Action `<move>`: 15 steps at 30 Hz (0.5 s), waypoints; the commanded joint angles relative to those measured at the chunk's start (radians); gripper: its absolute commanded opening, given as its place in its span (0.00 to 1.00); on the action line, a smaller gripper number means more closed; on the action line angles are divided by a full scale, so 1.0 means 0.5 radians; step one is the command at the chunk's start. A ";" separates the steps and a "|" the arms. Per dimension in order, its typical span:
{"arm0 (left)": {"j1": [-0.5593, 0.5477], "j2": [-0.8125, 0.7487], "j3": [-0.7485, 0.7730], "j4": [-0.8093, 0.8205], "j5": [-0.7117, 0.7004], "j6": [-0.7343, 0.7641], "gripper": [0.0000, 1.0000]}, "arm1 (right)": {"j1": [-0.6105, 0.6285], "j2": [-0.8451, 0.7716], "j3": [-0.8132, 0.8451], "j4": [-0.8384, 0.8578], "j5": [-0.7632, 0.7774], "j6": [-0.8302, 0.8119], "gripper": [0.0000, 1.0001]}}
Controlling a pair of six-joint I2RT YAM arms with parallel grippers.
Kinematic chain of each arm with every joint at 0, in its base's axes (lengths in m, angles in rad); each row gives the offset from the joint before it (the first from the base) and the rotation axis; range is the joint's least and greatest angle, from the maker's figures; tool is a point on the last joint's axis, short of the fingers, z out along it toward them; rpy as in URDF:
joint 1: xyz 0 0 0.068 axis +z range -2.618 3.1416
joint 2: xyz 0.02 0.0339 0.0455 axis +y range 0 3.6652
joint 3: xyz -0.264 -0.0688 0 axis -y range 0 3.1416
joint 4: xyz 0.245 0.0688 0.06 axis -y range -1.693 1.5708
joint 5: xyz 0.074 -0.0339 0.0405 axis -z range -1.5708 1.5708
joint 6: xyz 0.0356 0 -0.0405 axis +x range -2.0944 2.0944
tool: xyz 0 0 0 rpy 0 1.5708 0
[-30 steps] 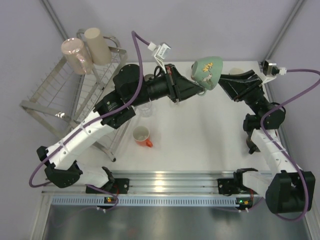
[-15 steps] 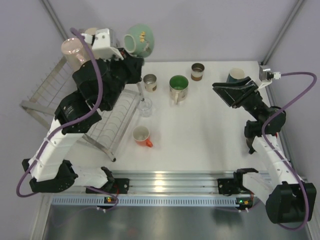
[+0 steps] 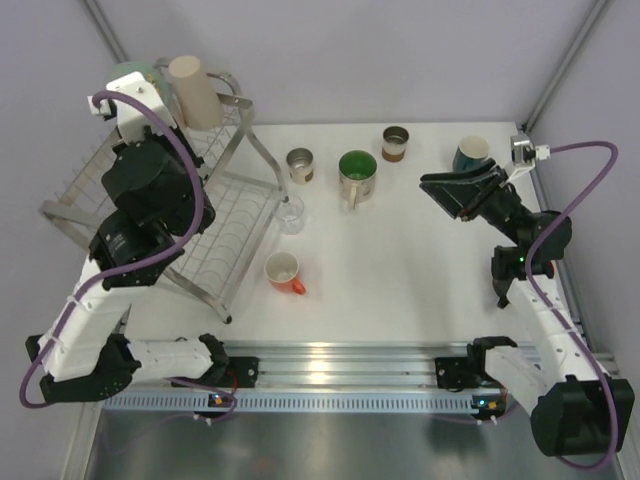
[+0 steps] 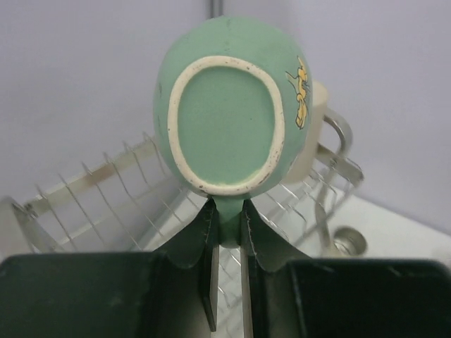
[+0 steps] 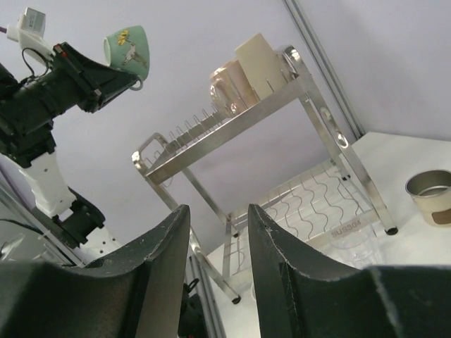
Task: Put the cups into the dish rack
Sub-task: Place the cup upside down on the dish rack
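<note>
My left gripper (image 4: pixel 227 215) is shut on the handle of a pale green mug (image 4: pixel 225 116), its base toward the camera. It holds the mug above the top tier of the silver wire dish rack (image 3: pixel 95 205). From above only the mug's edge (image 3: pixel 133 70) shows beside a beige cup (image 3: pixel 195 90) standing on the rack. The right wrist view shows the mug (image 5: pixel 130 46) in the air, with a pink cup (image 5: pixel 227 88) and the beige cup (image 5: pixel 261 60) on the top tier. My right gripper (image 3: pixel 440 190) is open and empty over the table's right side.
On the table stand a steel cup (image 3: pixel 300 165), a green-inside mug (image 3: pixel 357 172), a brown-banded cup (image 3: pixel 396 142), a dark teal cup (image 3: pixel 470 153), a clear glass (image 3: pixel 290 213) and an orange-handled white cup (image 3: pixel 285 272). The rack's lower tier (image 3: pixel 225 235) holds nothing.
My left arm has swung left with the green mug, from over the table's back to above the rack's top tier. The right gripper has come down slightly.
</note>
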 commanded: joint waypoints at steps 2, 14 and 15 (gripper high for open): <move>0.003 -0.170 -0.565 1.733 -0.436 1.493 0.00 | -0.020 -0.051 0.050 -0.015 -0.026 -0.078 0.39; 0.055 0.007 -0.546 1.709 -0.421 1.619 0.00 | -0.020 -0.140 0.069 -0.316 -0.010 -0.274 0.39; 0.061 0.047 -0.497 1.703 -0.406 1.650 0.00 | -0.020 -0.146 0.075 -0.331 -0.010 -0.289 0.39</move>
